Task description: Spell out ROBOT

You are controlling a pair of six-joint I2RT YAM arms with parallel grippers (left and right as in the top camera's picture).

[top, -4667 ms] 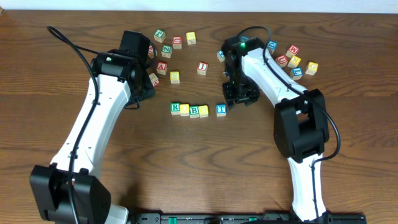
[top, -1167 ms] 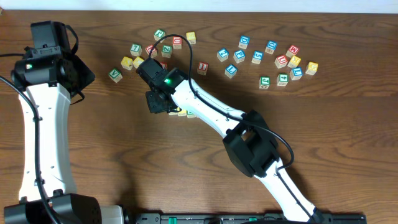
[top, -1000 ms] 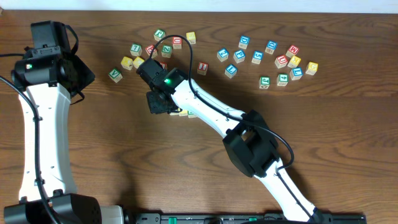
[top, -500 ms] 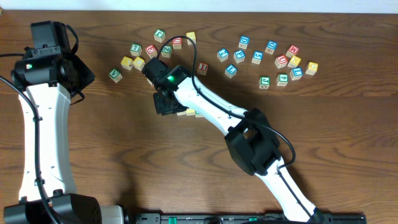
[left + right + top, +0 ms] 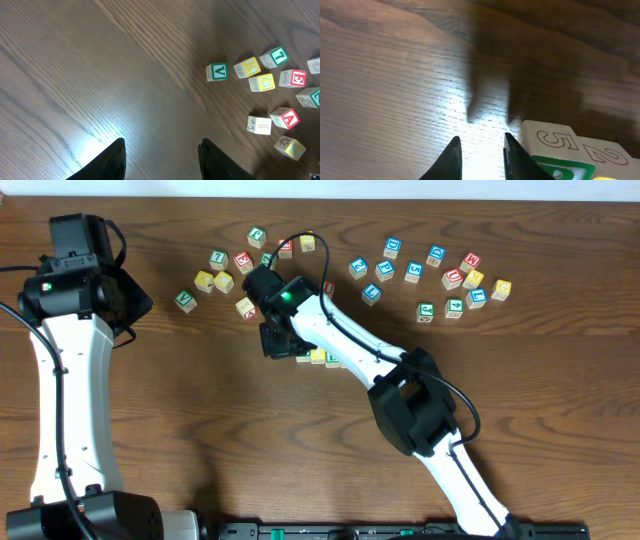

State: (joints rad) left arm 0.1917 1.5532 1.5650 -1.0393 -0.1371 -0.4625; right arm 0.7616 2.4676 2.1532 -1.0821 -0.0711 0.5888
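Overhead: right claw point(image 5: 277, 343) is hovering at the left end of the row of cubes point(image 5: 320, 358), which is running left-right across the desk point(image 5: 200, 440). Left arm point(image 5: 60, 380) is sitting well apart, so right's nearer.

Left wrist: left claw point(image 5: 162, 157) is hanging partly open and empty over bare wood.

Right wrist: the claw is gaping just a little and gripping nothing, with the green-framed end cube point(image 5: 550, 142) lying just beside it.

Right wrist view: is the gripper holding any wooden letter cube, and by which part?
Nothing is held. The right gripper stands slightly open over bare brown wooden table; the pale wooden cube with a green-framed top lies outside its jaws.
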